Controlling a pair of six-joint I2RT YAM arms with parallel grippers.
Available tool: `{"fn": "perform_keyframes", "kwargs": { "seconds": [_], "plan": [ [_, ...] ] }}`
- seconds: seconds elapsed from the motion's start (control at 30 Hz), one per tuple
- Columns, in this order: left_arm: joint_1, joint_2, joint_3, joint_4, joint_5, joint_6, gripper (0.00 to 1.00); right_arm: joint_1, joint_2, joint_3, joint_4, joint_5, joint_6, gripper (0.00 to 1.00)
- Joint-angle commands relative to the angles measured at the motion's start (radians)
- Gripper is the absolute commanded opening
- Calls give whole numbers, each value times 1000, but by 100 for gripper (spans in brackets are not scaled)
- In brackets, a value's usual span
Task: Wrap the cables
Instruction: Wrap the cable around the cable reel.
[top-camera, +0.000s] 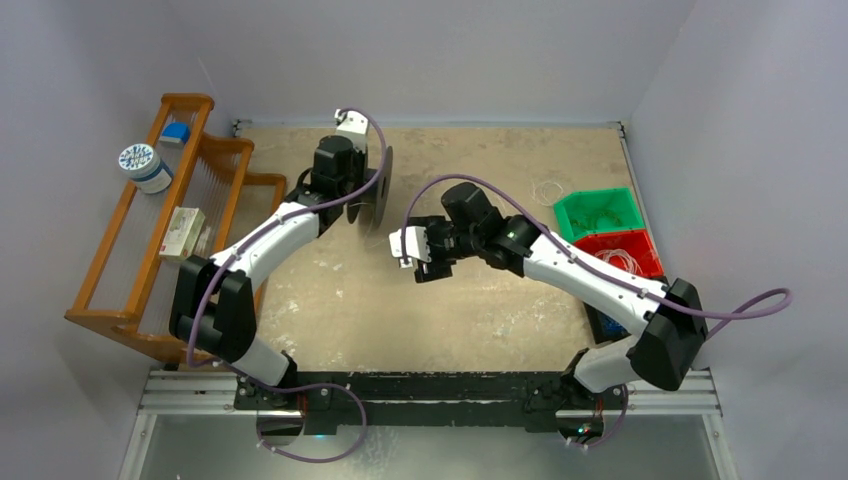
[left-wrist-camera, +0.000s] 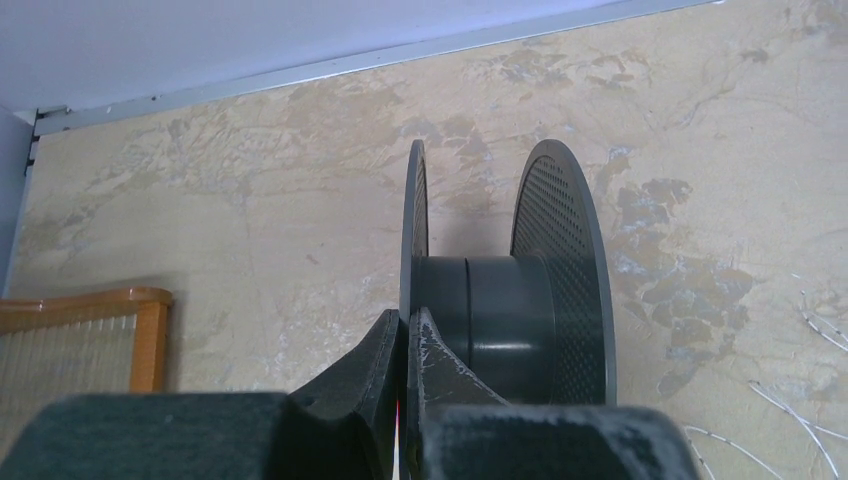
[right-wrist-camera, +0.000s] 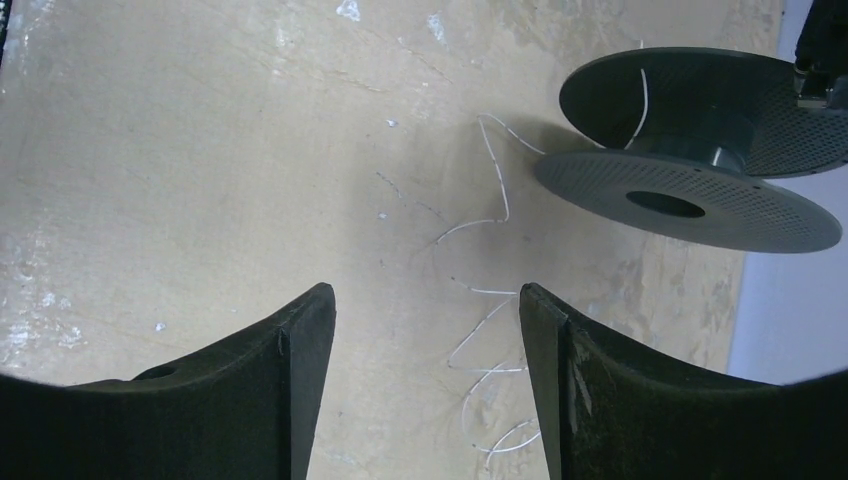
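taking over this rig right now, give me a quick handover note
Left gripper: shut on the rim of one flange of the dark spool.
Right gripper: open and empty, above the cable.
Cable: thin whitish wire lying in loose curls on the table; one strand runs up onto the spool between its flanges. More whitish wire sits in the red bin.
Done: spool gripped, one strand led onto it.
Left: almost all the winding. The hub looks bare in the left wrist view.
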Motion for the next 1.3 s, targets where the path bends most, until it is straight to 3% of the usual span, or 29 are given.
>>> {"fn": "perform_keyframes", "kwargs": {
  "seconds": [0.0, 0.2, 0.63, 0.9, 1.17, 1.27],
  "plan": [
    [-6, -58, 2, 79, 51, 81, 0, -10, -26, 12, 37, 12, -37, 71],
    [-6, -100, 4, 38, 259, 205, 0, -54, -27, 56, 144, 46, -133, 69],
    [-6, -145, 18, -97, 614, 239, 0, -141, 106, 172, 51, -72, -309, 64],
    [-8, -186, -15, -106, 704, 277, 0, -143, 205, 226, -23, -103, -321, 59],
    [-11, -195, -27, -133, 709, 321, 0, -143, 236, 236, -45, -122, -328, 56],
    [-11, -193, -30, -133, 712, 320, 0, -142, 248, 233, -51, -127, -327, 50]
  ]
}}
